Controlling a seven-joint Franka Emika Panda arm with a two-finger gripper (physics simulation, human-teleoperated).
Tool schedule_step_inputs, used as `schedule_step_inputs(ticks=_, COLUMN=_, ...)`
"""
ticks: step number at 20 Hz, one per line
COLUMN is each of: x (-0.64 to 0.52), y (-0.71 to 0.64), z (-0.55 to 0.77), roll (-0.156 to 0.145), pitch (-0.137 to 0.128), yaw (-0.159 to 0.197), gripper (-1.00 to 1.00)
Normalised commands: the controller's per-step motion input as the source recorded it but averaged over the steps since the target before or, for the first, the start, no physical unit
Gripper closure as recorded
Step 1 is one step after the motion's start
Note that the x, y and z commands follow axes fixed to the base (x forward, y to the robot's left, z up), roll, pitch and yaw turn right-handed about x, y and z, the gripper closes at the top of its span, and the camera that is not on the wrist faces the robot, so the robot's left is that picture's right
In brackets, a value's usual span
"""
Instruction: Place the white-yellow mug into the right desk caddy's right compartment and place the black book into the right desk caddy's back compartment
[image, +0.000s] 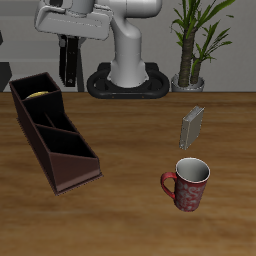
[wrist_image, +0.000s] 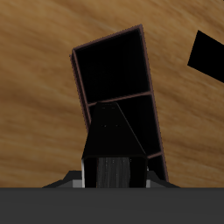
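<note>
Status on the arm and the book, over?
Tool shut on black book, above right desk caddy. White-yellow mug in back compartment. Red mug, grey book away from caddy.

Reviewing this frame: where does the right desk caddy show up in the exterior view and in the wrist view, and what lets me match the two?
Exterior view: the right desk caddy lies on the table's left side, running diagonally from back to front.
Wrist view: it is seen from above, its black sections open to the camera.
Shared landmark: the black book, hanging upright above the caddy's far end, appears end-on over the caddy.
</note>
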Motion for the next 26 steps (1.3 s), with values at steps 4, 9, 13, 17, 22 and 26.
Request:
schedule_step_inputs(ticks=4, x=0.16, y=-0.22, z=-0.05, roll=-0.038, pitch=0.040, yaw=0.007, gripper=1.00)
schedule_step_inputs(ticks=9, x=0.13, y=-0.08, z=0.01, roll=-0.021, pitch=0.026, yaw=0.008, gripper=1.00)
schedule_step_inputs(ticks=13, x=0.08, y=0.12, z=-0.03, roll=0.008, pitch=0.006, yaw=0.027, gripper=1.00)
schedule_step_inputs(ticks=17, x=0.12, y=-0.10, z=-0.07, roll=-0.013, pitch=0.008, yaw=0.009, gripper=1.00)
schedule_step_inputs(ticks=22, x=-0.02, y=-0.13, z=-0.03, roll=-0.023, pitch=-0.009, yaw=0.021, gripper=1.00)
schedule_step_inputs(ticks=26, x=-0.06, y=-0.14, z=-0.06, roll=-0.001, pitch=0.004, yaw=0.011, gripper=1.00)
